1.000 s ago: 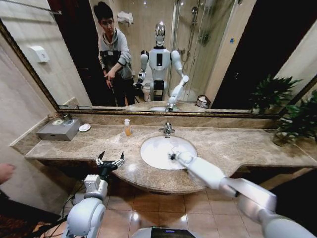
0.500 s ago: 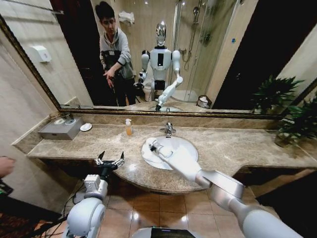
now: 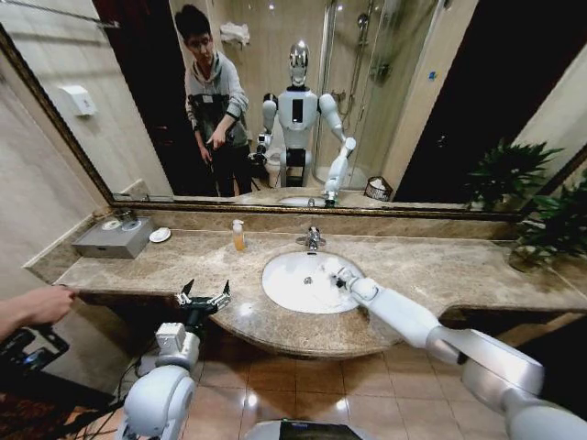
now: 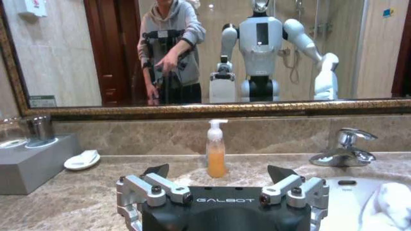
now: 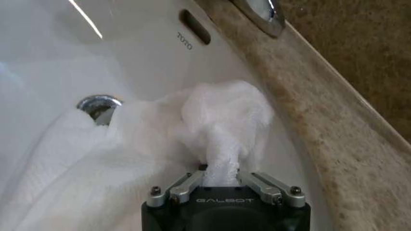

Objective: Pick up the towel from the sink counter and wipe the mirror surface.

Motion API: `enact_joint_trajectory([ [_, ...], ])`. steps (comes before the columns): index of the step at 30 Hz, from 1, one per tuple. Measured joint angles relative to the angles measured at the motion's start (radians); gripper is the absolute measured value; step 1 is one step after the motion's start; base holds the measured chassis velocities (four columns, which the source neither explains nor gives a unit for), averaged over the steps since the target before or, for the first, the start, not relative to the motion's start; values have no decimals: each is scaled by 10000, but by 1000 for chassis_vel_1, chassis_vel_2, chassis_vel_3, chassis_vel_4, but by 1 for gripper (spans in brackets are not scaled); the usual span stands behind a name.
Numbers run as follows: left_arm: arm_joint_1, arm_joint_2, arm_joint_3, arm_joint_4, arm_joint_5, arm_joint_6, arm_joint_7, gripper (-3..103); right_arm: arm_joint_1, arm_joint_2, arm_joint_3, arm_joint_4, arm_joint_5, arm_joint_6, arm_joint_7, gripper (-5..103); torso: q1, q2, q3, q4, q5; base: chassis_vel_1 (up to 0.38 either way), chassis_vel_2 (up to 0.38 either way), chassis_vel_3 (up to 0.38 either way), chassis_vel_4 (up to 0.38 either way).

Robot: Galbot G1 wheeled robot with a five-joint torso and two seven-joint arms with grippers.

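Observation:
The white towel (image 5: 224, 115) lies bunched in the white basin (image 3: 289, 289) of the sink counter (image 3: 440, 266), beside the chrome drain (image 5: 99, 103). My right gripper (image 5: 222, 171) is shut on a fold of it, low at the basin's right side (image 3: 340, 273). The towel's edge (image 4: 391, 207) also shows in the left wrist view. At the counter's front edge, left of the basin, my left gripper (image 3: 204, 298) stands open and holds nothing (image 4: 220, 172). The mirror surface (image 3: 385, 110) spans the wall above the counter.
A chrome faucet (image 3: 311, 240) stands behind the basin, with an orange soap bottle (image 3: 237, 236) to its left. A grey tray with cups (image 3: 110, 236) and a soap dish (image 3: 159, 235) sit at the far left. Plants (image 3: 550, 220) stand at the right. A person's hand (image 3: 41, 302) reaches toward the counter's left end.
My right gripper swung left across the basin, then back to its right side. The person's hand has come further in from the left. The left arm has not moved.

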Motion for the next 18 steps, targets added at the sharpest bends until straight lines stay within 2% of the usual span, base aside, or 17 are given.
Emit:
enact_joint_trajectory([
  [1,0,0,0,0,0,0,0,100,0,0,0,0,0,0,0,9,0,0,0,0,0,0,0,0,0],
  [3,-1,0,0,0,0,0,0,100,-64,459,-159,126,389,-304,133,9,5,-2,3,0,2,0,0,0,0],
  [5,-1,0,0,0,0,0,0,100,-106,886,-314,176,597,-440,217,9,5,-2,3,9,5,0,0,0,0],
  [6,-1,0,0,0,0,0,0,100,-106,886,-314,176,597,-440,217,9,5,-2,3,9,5,0,0,0,0],
  [8,-1,0,0,0,0,0,0,100,-89,1639,-639,122,861,-454,253,9,4,-2,3,13,1,0,0,0,0],
  [9,-1,0,0,0,0,0,0,100,-89,1639,-639,122,861,-454,253,9,4,-2,3,13,1,0,0,0,0],
  [10,0,0,0,0,0,0,0,100,-33,2170,-778,61,1148,-369,233,9,3,-2,3,15,1,0,0,0,0],
  [12,0,0,0,0,0,0,0,100,100,2787,-855,-34,1400,-226,227,9,1,-2,2,19,-1,0,0,0,0],
  [16,0,0,0,0,0,0,0,100,285,3123,-765,-207,1479,-52,260,9,1,-2,1,20,1,0,0,0,0],
  [18,0,0,1,0,0,0,0,100,332,3071,-679,-282,1474,-35,267,9,1,-2,1,17,1,0,0,0,0],
])
